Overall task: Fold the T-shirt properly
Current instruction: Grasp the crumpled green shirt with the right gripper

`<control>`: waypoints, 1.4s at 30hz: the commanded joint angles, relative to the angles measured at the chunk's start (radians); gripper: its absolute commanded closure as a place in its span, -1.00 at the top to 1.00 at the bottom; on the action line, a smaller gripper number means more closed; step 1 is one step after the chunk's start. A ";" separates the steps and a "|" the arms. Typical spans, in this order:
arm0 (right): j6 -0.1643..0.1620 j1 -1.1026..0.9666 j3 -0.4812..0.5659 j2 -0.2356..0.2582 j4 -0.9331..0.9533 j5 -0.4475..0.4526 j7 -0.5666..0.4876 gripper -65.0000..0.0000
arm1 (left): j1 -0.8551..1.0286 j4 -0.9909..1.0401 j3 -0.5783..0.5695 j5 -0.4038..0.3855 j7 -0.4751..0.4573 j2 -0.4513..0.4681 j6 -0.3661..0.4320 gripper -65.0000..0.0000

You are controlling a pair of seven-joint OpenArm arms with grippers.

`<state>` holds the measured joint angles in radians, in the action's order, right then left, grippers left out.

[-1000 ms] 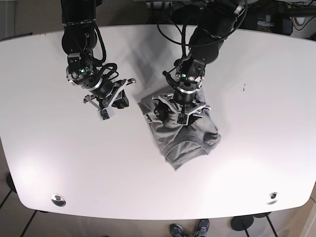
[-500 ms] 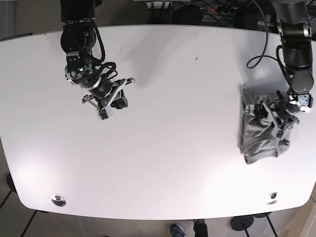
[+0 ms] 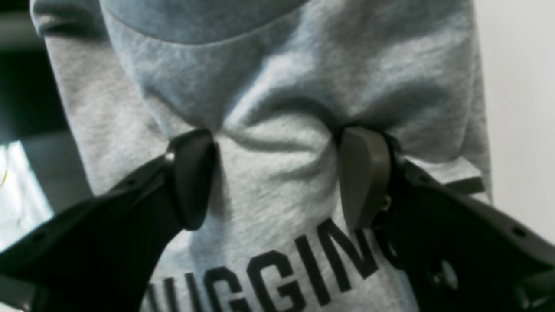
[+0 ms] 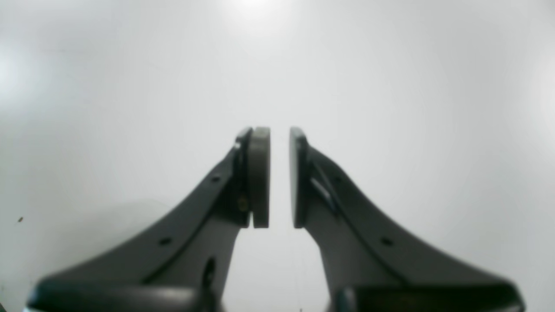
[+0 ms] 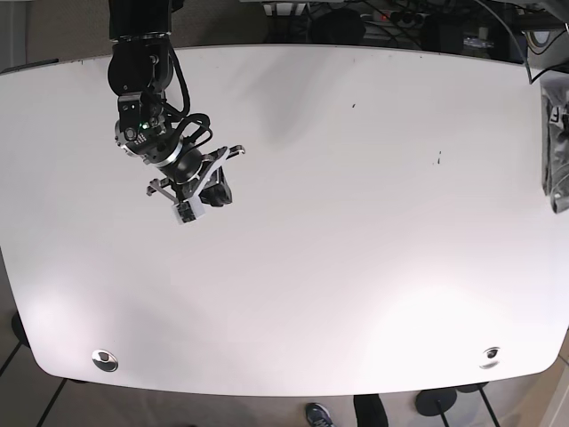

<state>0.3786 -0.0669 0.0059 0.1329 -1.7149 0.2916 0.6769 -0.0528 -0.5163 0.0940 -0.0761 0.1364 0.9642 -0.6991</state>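
The grey T-shirt (image 3: 282, 78), with black lettering, fills the left wrist view as a folded bundle. My left gripper (image 3: 277, 177) has its fingers (image 3: 364, 177) pressed into the bunched cloth, with a wide gap between them. In the base view only a strip of the T-shirt (image 5: 557, 133) shows at the far right edge of the white table (image 5: 311, 267); the left arm is out of frame. My right gripper (image 4: 279, 177) hovers over bare table at the left (image 5: 200, 189). Its pads stand almost together with nothing between them.
Small dark specks (image 5: 353, 106) mark the tabletop. Two round fittings (image 5: 105, 359) (image 5: 490, 356) sit near the front corners. In the left wrist view, the table's edge and dark floor show to the left of the shirt.
The left arm has dragged the T-shirt from the table's middle to its far right edge, nearly out of the base view. The right arm has hardly moved.
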 commanded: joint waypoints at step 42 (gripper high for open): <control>0.007 0.464 0.578 -0.101 0.344 -0.286 -0.069 0.68 | 0.245 -1.358 0.290 0.023 0.506 -0.773 0.124 0.18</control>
<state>0.3893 0.3759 0.5903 0.0357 -1.3506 0.0010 0.6212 0.1978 -1.8553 0.3790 -0.0448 0.6617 0.1848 -0.5762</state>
